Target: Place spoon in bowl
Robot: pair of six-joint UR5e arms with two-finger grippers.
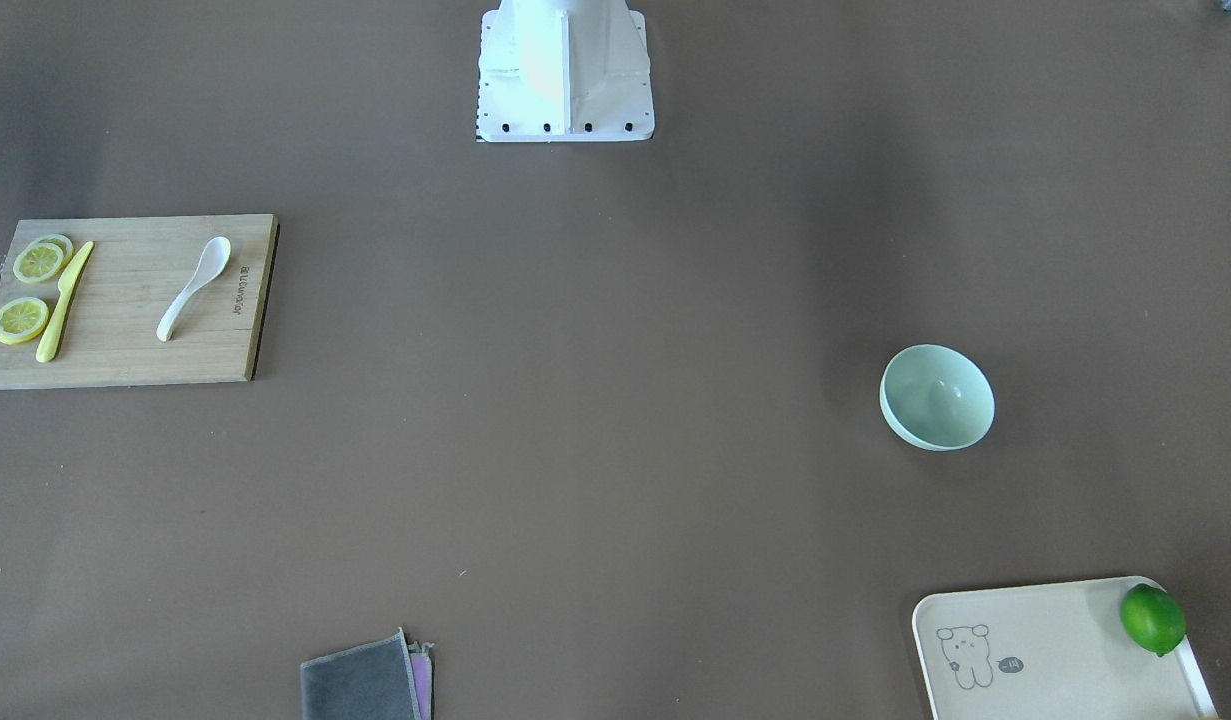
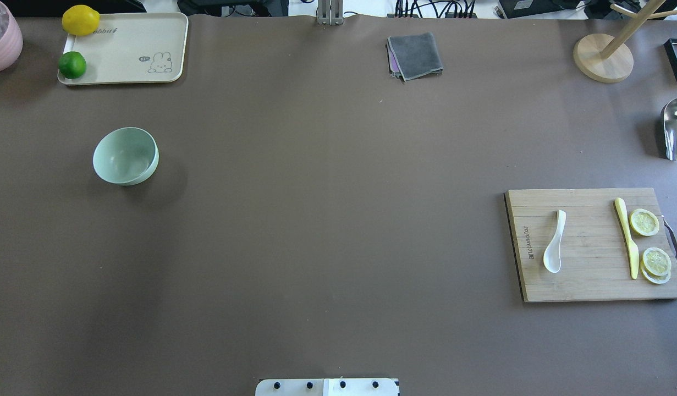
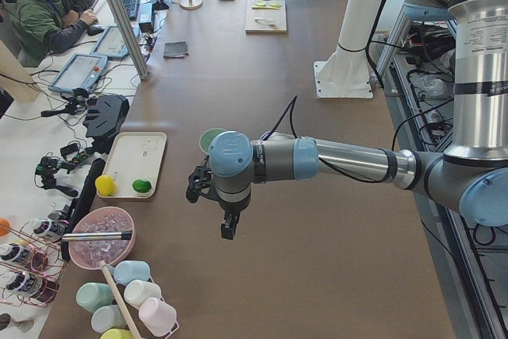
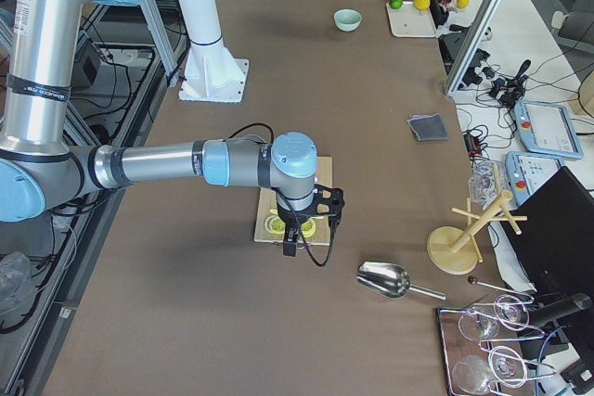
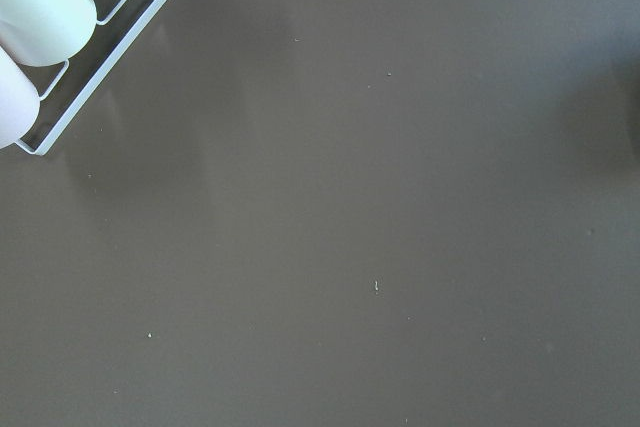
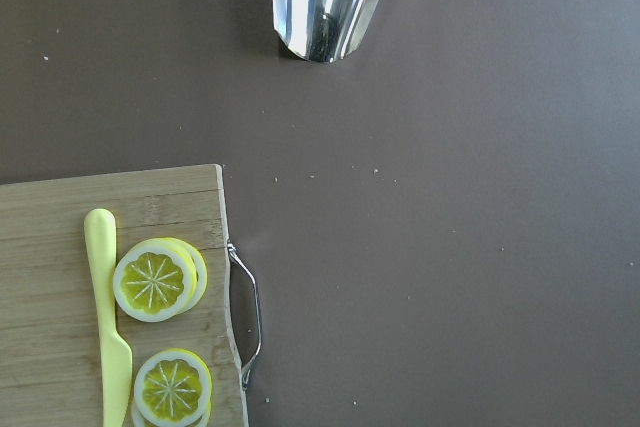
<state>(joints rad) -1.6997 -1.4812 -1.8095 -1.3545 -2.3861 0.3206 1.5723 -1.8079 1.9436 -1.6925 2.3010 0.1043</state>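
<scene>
While the smooth, round mint bowl [image 2: 125,155] sits at the left of the matte brown table [image 2: 338,220], the glossy white curved spoon [image 2: 555,242] lies on a grained wooden board [image 2: 585,286] at right, apart from the right gripper [image 4: 290,246] hanging nearby; neither it nor the left gripper [image 3: 228,228] shows its finger spacing clearly.

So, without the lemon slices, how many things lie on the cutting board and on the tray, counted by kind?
White spoon: 1
Yellow knife: 1
Whole lemon: 1
Lime: 1
Total: 4
</scene>
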